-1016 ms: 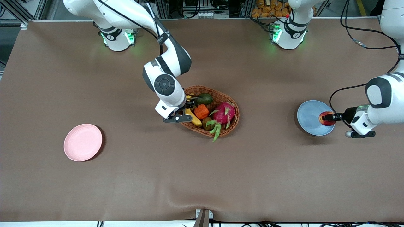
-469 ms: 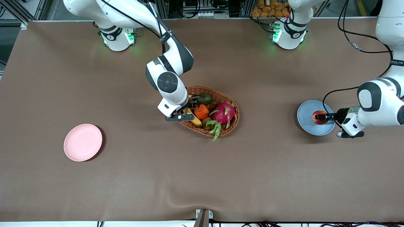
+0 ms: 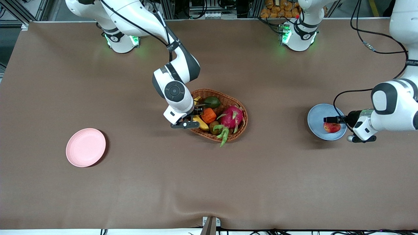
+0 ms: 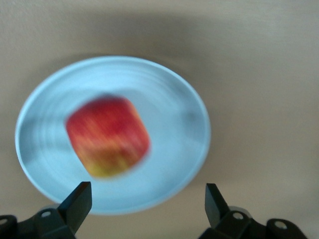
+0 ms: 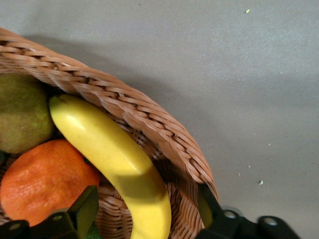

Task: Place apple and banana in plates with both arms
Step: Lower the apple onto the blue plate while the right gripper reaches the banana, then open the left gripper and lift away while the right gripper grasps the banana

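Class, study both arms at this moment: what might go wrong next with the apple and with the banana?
1. The small round red apple lies loose in the light blue round plate, under the open left gripper; it may roll.
2. The open right gripper straddles the long yellow banana with one finger outside the oval woven wicker basket; closing may catch the rim and drag the basket.

Left wrist view: apple [image 4: 107, 137] blurred, skin detail unreadable. Right wrist view: banana [image 5: 115, 162] cut off at the frame edge, far end hidden. Front view: right arm covers the banana's middle; the basket [image 3: 241, 127] rim there apparently hidden too.
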